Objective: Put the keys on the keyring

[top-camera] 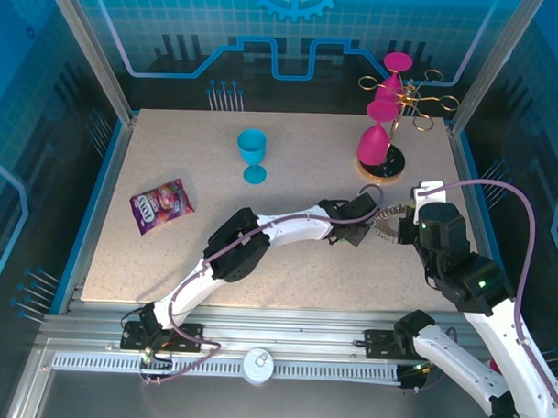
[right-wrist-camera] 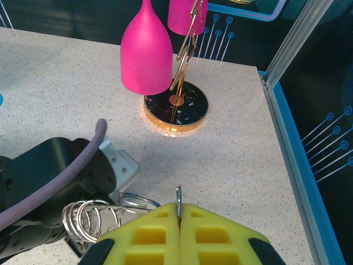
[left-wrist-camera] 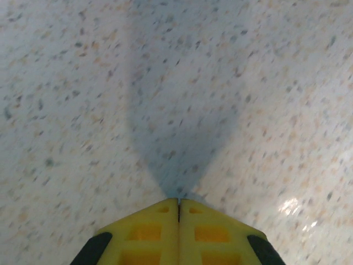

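My right pincer [right-wrist-camera: 178, 206] is pressed shut on the keyring [right-wrist-camera: 178, 194]. From the right wrist I see a thin metal edge standing up out of the seam between my yellow fingertips [right-wrist-camera: 205, 216], with more silvery loops [right-wrist-camera: 91, 218] curling away to the left, close against the black body of my other arm. From above, the keyring [top-camera: 385, 226] is a grey frilly arc between my two pincers, just in front of the gold rack's dark round base [top-camera: 382, 164].

My left pincer [left-wrist-camera: 178, 203] is closed too, its yellow fingertips meeting flush with nothing showing between them, over the bare speckled table [left-wrist-camera: 83, 83] and its own shadow. From above, the left pincer [top-camera: 359, 232] reaches across to the right side and ends just beside the keyring; I cannot tell whether they touch.

The gold rack [top-camera: 417, 100] stands at the far right with pink goblets [top-camera: 377, 137] hung upside down on it. A blue goblet [top-camera: 252, 153] stands upright mid-table, and a purple snack packet [top-camera: 162, 205] lies flat well to the left.
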Controlling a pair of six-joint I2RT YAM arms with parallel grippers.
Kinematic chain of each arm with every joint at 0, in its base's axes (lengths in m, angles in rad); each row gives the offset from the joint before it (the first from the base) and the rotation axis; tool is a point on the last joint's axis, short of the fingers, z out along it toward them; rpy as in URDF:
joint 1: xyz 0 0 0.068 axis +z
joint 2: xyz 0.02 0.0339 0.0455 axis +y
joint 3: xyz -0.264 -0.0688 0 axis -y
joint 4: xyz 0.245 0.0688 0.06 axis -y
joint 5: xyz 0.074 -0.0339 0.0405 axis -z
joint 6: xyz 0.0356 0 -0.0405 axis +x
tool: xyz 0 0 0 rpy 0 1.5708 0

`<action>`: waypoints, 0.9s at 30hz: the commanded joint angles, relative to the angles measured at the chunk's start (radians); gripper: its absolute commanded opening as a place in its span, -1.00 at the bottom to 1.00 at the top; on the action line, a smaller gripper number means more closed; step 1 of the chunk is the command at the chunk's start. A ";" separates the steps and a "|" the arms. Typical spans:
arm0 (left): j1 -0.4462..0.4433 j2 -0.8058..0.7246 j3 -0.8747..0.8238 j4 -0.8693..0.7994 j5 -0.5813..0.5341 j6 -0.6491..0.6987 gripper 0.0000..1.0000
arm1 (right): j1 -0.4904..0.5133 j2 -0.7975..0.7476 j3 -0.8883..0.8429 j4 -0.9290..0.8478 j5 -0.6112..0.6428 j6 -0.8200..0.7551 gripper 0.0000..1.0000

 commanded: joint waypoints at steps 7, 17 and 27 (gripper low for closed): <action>0.006 -0.428 -0.446 0.129 0.054 0.093 -1.00 | -0.012 0.057 0.004 -0.006 -0.173 -0.037 -1.00; 0.120 -0.790 -0.809 -0.012 0.169 0.175 -1.00 | 0.099 0.189 -0.012 -0.006 -0.429 -0.110 -1.00; 0.258 -0.880 -0.959 -0.161 0.273 0.058 -1.00 | 0.151 0.326 -0.006 0.051 -0.502 -0.097 -1.00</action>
